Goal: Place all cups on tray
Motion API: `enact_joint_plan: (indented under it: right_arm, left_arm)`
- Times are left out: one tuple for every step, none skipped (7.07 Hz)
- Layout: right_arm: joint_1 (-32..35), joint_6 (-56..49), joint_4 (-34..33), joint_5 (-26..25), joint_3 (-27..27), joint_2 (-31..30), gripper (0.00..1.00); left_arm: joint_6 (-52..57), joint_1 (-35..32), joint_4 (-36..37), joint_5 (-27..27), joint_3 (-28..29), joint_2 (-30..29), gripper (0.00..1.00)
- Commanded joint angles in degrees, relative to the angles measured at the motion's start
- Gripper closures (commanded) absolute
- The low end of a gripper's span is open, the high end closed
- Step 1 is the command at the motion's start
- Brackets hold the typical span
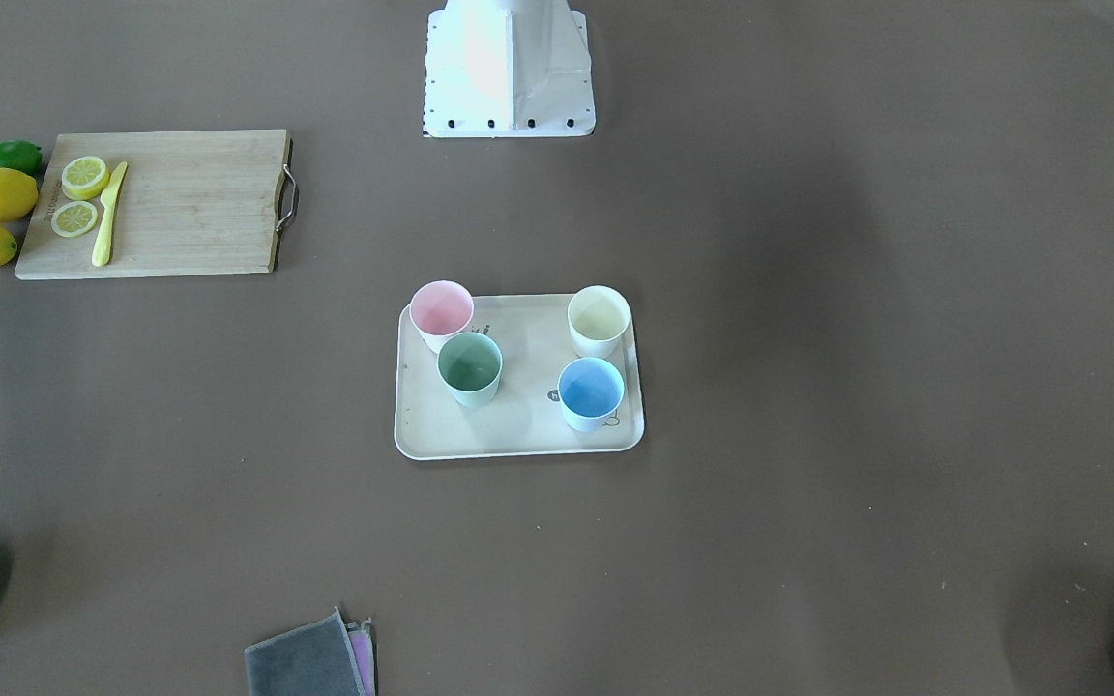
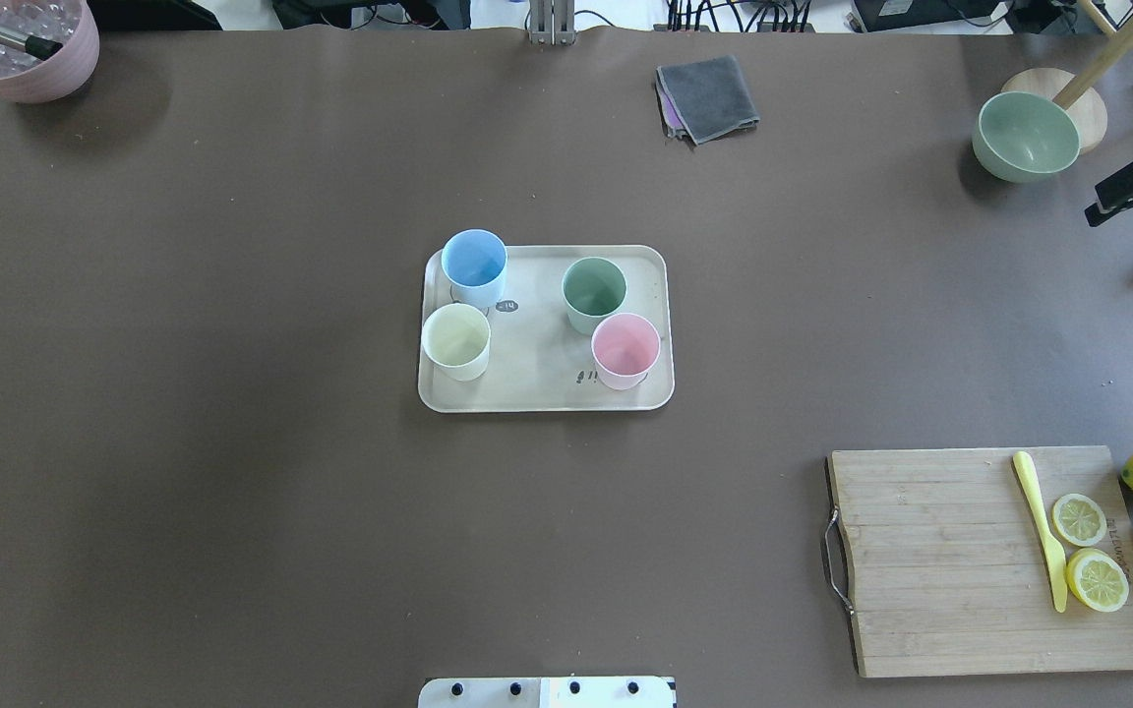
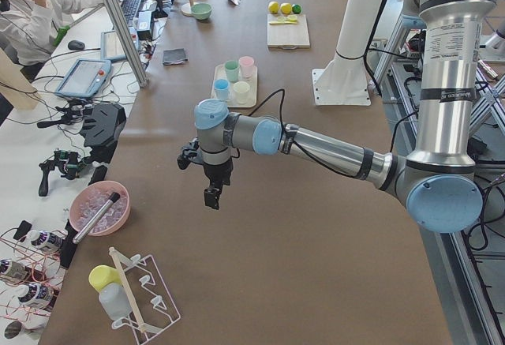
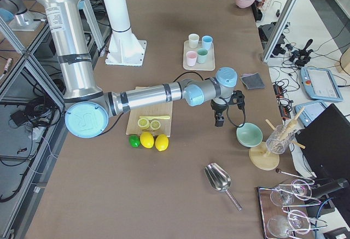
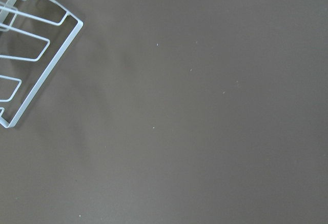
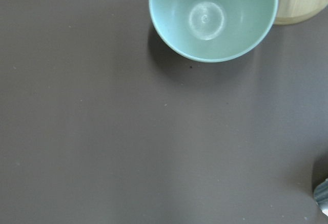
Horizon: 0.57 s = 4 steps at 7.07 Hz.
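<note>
On the tray (image 2: 547, 395): overhead, all four stood upright, blue cup (image 2: 474, 258) at 10 o'clock, cream cup (image 2: 455, 337) at 8, green cup (image 2: 594, 285) at 1, pink cup (image 2: 626, 346) at 4.
tray's place: mid-table, flat.
left gripper (image 3: 213, 195): clear only in the left side view, hanging fingers-down over bare table, well apart from the tray; spread wide.
left wrist view: only a wire rack (image 5: 31, 55) at 10 o'clock.
right gripper (image 4: 219, 121): clear in the right side view and overhead, near the green bowl (image 4: 249, 135); fingers spread wide.
right wrist view: that bowl at 12 o'clock.
cutting board (image 2: 950, 570): at 4 o'clock from the tray, overhead.
</note>
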Motion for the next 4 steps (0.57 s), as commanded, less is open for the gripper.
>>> enact_joint_plan:
  right_arm:
    - [1.85, -3.12, -0.41, 0.03, -0.09, -2.41, 0.0]
    - [1.85, -3.3, -0.76, -0.41, 0.25, -2.5, 0.0]
    - [1.85, -2.43, -0.85, 0.29, 0.34, -2.59, 0.0]
    - [1.94, -3.29, -0.77, 0.9, 0.0, -3.02, 0.0]
  left_arm:
    - [0.26, -0.13, -4.4, -0.08, 1.19, 2.03, 0.02]
    - [0.0, -0.13, -5.99, 0.44, 2.07, 2.3, 0.02]
    - [0.0, -0.13, -6.18, 0.01, 3.73, 1.09, 0.02]
    - [0.08, -0.04, -6.18, 0.01, 3.4, 0.21, 0.02]
